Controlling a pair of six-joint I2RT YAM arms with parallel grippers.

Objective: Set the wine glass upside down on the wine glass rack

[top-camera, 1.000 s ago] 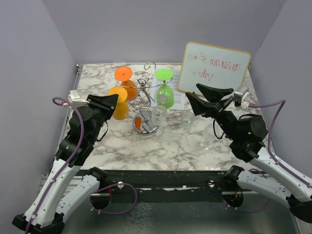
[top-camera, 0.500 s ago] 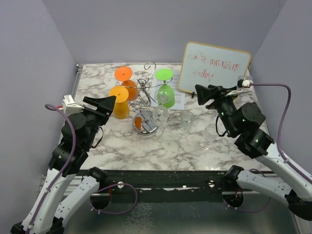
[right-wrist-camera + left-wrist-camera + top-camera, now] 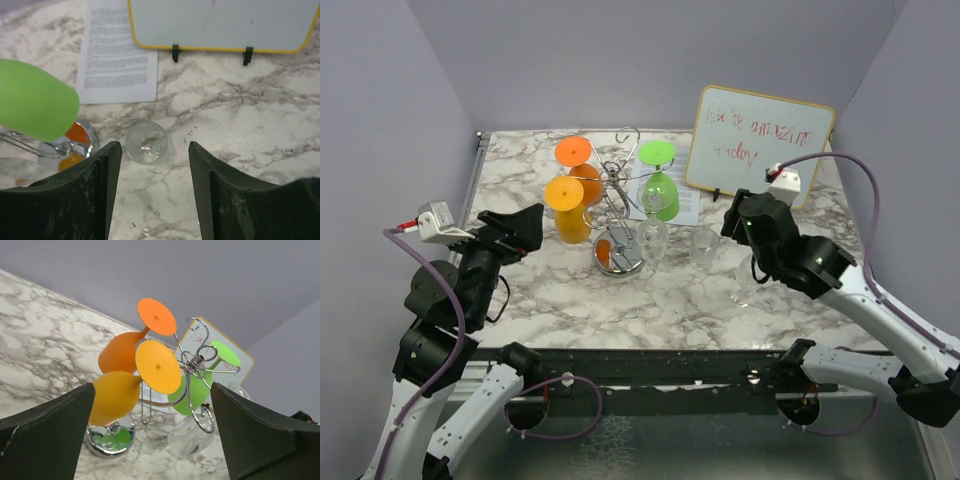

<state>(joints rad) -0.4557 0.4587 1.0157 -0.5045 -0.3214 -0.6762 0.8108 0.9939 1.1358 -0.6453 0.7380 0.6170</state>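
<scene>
the wine glass rack (image 3: 617, 190) stood near the middle of the marble table (image 3: 670, 295), its round chrome base (image 3: 618, 256) on the surface and its curled wire arms spread at the top. three coloured glasses hung from it upside down, feet uppermost: an orange glass (image 3: 120, 352), a yellow glass (image 3: 115, 396) just in front of it, and a green glass (image 3: 192, 390) on the rack's right side. a second clear glass (image 3: 650, 235) sat low against the rack, beside the base; whether it hung or stood could not be told.

the clear wine glass (image 3: 146, 142) stood upright on the table, mouth up, well to the right of the rack and apart from it. behind the rack a printed sheet (image 3: 120, 55) lay flat, and a yellow-framed whiteboard (image 3: 220, 22) stood at the back right.

the left gripper (image 3: 152, 390) was raised to the left of the rack and pointed at it, its jaws spread very wide with nothing between them. the right gripper (image 3: 152, 147) hung above the table and looked down on a clear cup, which showed in the gap between its fingers; the jaws stood parted and empty, not touching the cup.
</scene>
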